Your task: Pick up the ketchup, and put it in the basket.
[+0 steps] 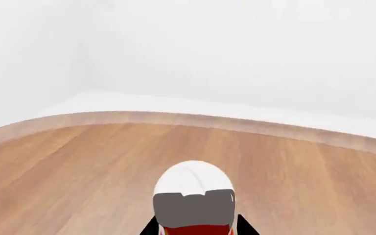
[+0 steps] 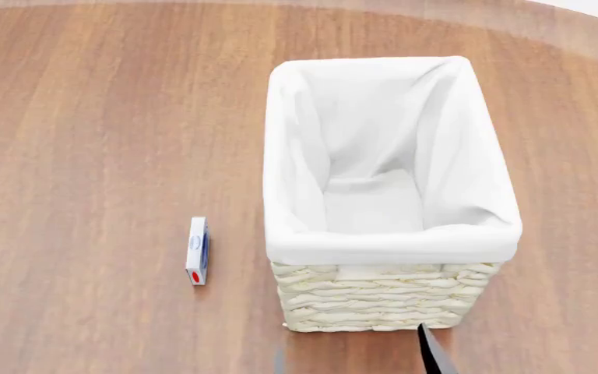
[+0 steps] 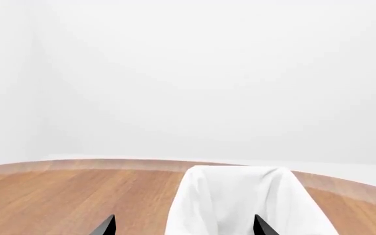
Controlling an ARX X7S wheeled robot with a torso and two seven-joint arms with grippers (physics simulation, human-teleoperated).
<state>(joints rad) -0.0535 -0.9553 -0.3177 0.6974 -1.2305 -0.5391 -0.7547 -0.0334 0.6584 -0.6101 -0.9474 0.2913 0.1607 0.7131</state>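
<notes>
The desk [image 2: 91, 117] is carrying the basket [image 2: 486, 234] at centre-right of the head view, with its long axis running near to far and its lined interior showing no contents. A small white box [image 2: 197, 251] is lying on the desk just left of the basket's near end, apart from it.

The ketchup [image 1: 194, 193] is not appearing in the head view at all. It is showing only in the left wrist view, cap outward, directly in front of that camera, with dark fingertips flanking the red body at the frame's lower edge. The left end effector [image 1: 198, 231] is therefore judged to be grasping the ketchup, bottle axis in line with its reach, though actual contact is cropped from view.

The right end effector [image 3: 184, 226] is sitting at the basket's near end, its two fingertips standing wide apart with nothing between them, so it is released. One dark tip is also entering the head view beside the basket's near right corner.

Judgement: the coming move is turning on the left arm, below the head view's near edge, with the basket opening lying far and to its right. Exact offset cannot be determined.
</notes>
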